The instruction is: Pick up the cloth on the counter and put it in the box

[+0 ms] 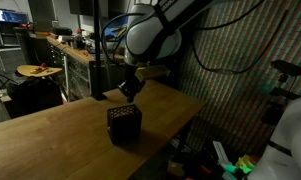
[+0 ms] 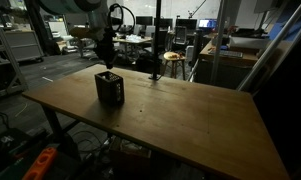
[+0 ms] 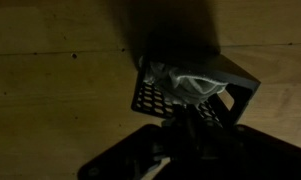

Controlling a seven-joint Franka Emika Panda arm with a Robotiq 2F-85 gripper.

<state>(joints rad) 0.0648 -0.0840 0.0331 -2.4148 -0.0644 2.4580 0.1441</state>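
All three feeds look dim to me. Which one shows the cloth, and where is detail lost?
Wrist view: dim, but the pale cloth reads clearly inside the black box; the hand is a dark silhouette, jaws unreadable. Both exterior views: underexposed and soft, the box's holes can just be made out, and only bits of the cloth show, in the second one.

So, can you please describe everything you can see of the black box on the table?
The box is small, black and open at the top, and it looks like plastic. In the wrist view one side wall shows a grid of holes. It stands upright on the wooden table, nearer one end. A pale, crumpled cloth lies inside it. The claw hangs just above; I cannot tell whether it touches the box.
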